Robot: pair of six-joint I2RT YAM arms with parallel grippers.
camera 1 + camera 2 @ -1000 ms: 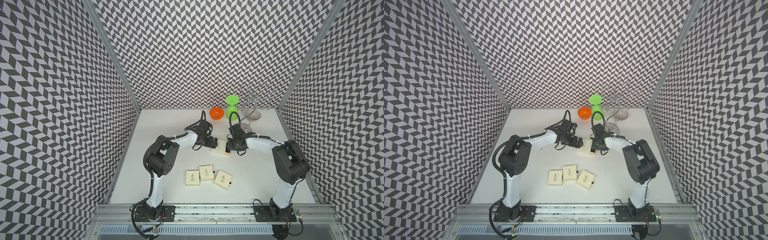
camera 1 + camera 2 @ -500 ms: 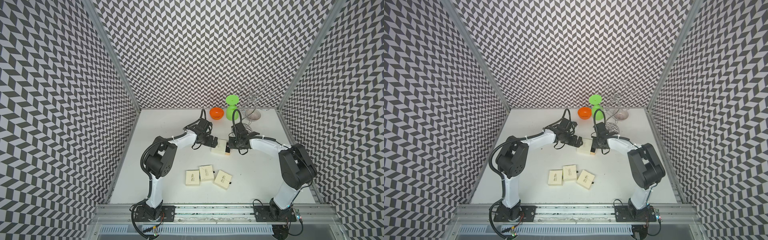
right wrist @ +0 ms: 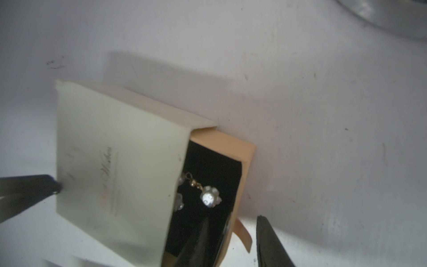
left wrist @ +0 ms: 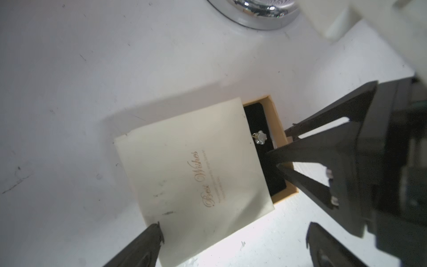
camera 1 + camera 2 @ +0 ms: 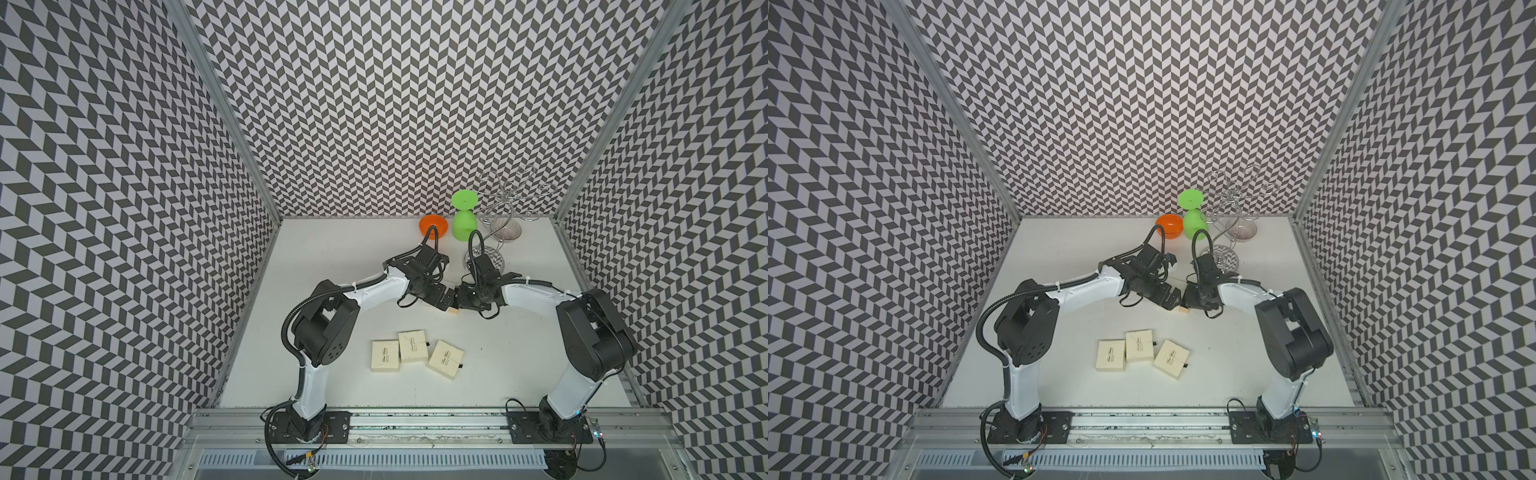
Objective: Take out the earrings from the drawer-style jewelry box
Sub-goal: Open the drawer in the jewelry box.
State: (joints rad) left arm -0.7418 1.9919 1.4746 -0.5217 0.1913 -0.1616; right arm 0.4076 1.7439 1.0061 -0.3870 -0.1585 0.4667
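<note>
Item: jewelry box (image 5: 453,311), mid-table, between my two wrists. Change noted: a second ago its cream top showed plainly between them in both top views. My wrists now crowd over it and only a tan corner peeps out. Condition: drawer (image 3: 248,157) drawn part-way out of the cream sleeve (image 4: 184,161), black pad (image 3: 215,166) exposed. Contents: the earrings (image 3: 209,196), pearly flower-shaped pieces on the pad, one in the clear, another half under the sleeve's edge; none taken out yet. Reading: access looks nearly sufficient; I judge a little more pull is needed, then the pick. My right gripper (image 3: 233,219): jaws part-way apart, width unchanged, astride the drawer's front wall, one finger inside over the pad, one outside beside the ribbon tab (image 3: 243,233). It holds nothing I can see; whether it presses the wall I cannot tell. My left gripper (image 4: 233,227): jaws at full spread, empty, one fingertip (image 4: 157,228) above the sleeve's corner, not touching it. Also: three closed cream boxes (image 5: 411,345), nearer my bases, close together.
</note>
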